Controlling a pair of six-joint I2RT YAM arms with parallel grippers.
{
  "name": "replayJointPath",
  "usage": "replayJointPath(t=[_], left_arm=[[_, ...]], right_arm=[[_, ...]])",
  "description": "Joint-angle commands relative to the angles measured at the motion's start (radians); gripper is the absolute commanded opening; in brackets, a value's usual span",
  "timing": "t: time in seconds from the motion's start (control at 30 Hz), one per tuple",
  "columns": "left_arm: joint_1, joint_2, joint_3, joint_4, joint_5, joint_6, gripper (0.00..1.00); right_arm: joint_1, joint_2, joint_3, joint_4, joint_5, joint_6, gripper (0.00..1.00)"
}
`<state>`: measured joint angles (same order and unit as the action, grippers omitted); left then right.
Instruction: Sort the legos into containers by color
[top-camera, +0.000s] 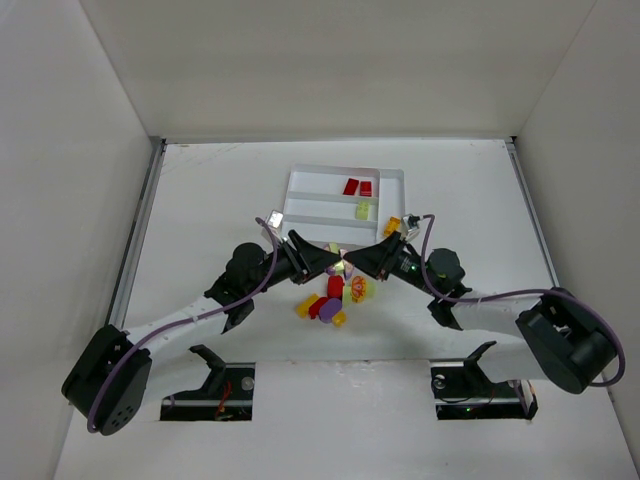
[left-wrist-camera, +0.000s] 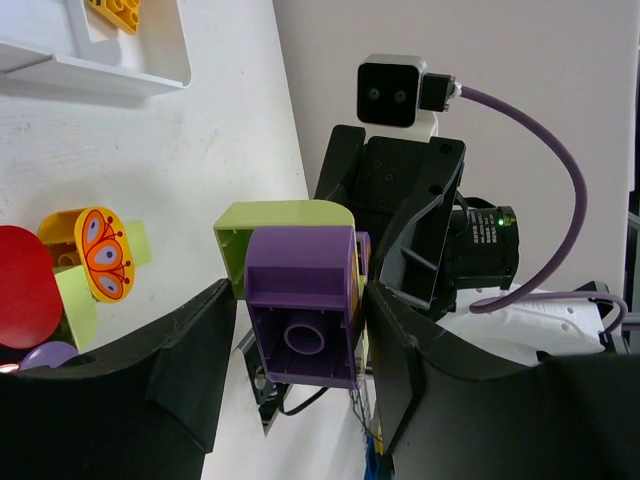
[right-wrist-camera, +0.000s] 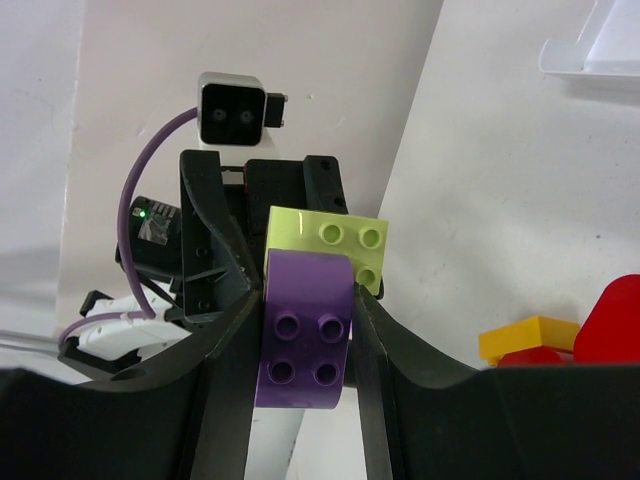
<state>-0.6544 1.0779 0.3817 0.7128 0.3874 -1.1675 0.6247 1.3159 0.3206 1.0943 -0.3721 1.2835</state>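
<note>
My two grippers meet above the table just in front of the white tray. The left gripper and the right gripper each close around a different purple brick. A lime brick is stuck to them. In the right wrist view the fingers press both sides of their purple brick. In the left wrist view one finger touches its brick and the other stands a hair off. The tray holds two red bricks, a lime brick and an orange-yellow brick.
A pile of loose bricks, red, purple, lime and yellow, lies on the table under the grippers. One piece has a butterfly print. A red brick and a yellow one lie close by. White walls surround the table.
</note>
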Motion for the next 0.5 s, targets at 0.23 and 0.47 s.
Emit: replayJointPath(t=[0.23, 0.47], left_arm=[[-0.009, -0.050, -0.003, 0.117, 0.038, -0.014, 0.12], [0.008, -0.108, -0.032, 0.117, 0.011, -0.020, 0.10]], right_arm=[[-0.058, 0.009, -0.014, 0.079, 0.029, 0.005, 0.42], [-0.089, -0.006, -0.026, 0.093, 0.012, 0.014, 0.42]])
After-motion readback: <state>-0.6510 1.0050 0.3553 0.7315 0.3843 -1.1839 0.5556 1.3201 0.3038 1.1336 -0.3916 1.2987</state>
